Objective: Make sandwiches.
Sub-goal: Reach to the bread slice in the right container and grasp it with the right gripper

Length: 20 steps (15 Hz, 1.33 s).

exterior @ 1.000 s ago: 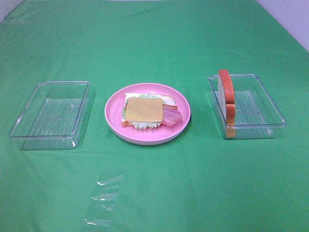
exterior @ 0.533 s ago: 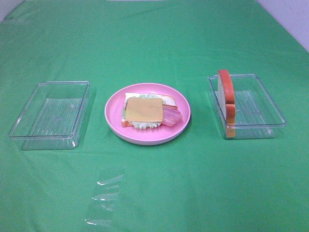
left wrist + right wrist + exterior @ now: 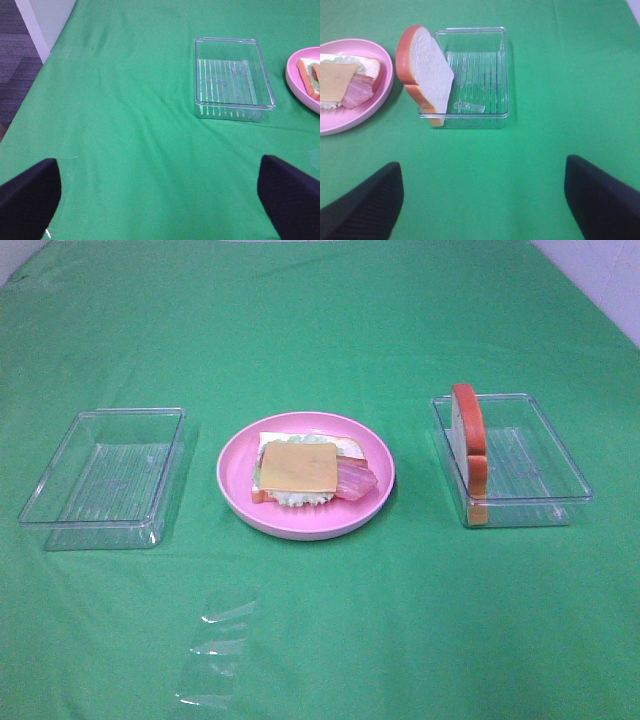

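Note:
A sandwich stack (image 3: 300, 468) lies on the pink plate (image 3: 300, 527) at the middle of the table: white bread, pale lettuce, bacon (image 3: 357, 480) and a yellow cheese slice (image 3: 298, 466) on top. Another bread slice (image 3: 468, 435) leans upright against the left wall of the clear container (image 3: 540, 465) on the right; the right wrist view shows the slice (image 3: 430, 75) too. My right gripper (image 3: 482, 200) hovers open in front of that container, holding nothing. My left gripper (image 3: 160, 205) is wide open and empty, short of the left container (image 3: 232, 75). Neither arm shows in the high view.
An empty clear container (image 3: 110, 475) sits left of the plate. A crumpled piece of clear film (image 3: 215, 655) lies on the green cloth near the front. The table's left edge and a grey floor (image 3: 20, 45) show in the left wrist view.

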Available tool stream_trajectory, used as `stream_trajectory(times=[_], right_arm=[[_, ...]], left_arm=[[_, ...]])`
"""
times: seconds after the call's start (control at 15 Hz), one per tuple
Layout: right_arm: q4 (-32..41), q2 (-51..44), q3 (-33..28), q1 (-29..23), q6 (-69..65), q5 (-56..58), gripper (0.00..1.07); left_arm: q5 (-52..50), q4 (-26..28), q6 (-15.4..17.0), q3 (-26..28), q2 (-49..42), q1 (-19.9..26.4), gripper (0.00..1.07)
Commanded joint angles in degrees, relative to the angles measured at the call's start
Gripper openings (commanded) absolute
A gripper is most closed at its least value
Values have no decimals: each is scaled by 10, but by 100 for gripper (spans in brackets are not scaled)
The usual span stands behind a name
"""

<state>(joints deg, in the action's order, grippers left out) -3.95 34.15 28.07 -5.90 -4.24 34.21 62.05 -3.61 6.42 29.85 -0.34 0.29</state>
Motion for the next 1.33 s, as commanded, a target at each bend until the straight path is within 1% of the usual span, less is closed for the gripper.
stream_trajectory(times=[0.07, 0.13, 0.2, 0.4, 0.47, 0.53, 0.67, 0.73, 0.8, 0.93, 1.0, 1.13, 1.33], right_arm=[[-2, 130, 30, 1, -7, -57, 84], [-3, 163, 44, 1, -7, -57, 84], [-6, 222, 74, 1, -7, -57, 84], [-11, 385, 187, 1, -7, -23, 86], [-11, 448, 240, 1, -5, -2, 87], [-5, 481, 276, -2, -1, 10, 87], [3, 529, 327, -37, 29, 17, 87], [3, 537, 335, -45, 29, 15, 87], [3, 559, 358, -65, 24, 13, 87], [10, 589, 385, -87, 18, 13, 87], [36, 610, 401, -106, 18, 13, 87], [40, 623, 402, -119, 17, -2, 87], [40, 663, 402, -119, 15, -27, 87]], left_arm=[[-2, 3, -1, -1, -11, 1, 100], [-2, 3, -1, -1, -11, 1, 100], [-2, 3, -1, -1, -11, 1, 100], [-2, 3, -1, -1, -11, 1, 100], [-2, 3, -1, -1, -11, 1, 100], [-2, 3, -1, -1, -11, 1, 100], [-2, 3, -1, -1, -11, 1, 100], [-2, 3, -1, -1, -11, 1, 100], [-2, 3, -1, -1, -11, 1, 100], [-2, 3, -1, -1, -11, 1, 100], [-2, 3, -1, -1, -11, 1, 100], [-2, 3, -1, -1, -11, 1, 100], [-2, 3, -1, -1, -11, 1, 100]])
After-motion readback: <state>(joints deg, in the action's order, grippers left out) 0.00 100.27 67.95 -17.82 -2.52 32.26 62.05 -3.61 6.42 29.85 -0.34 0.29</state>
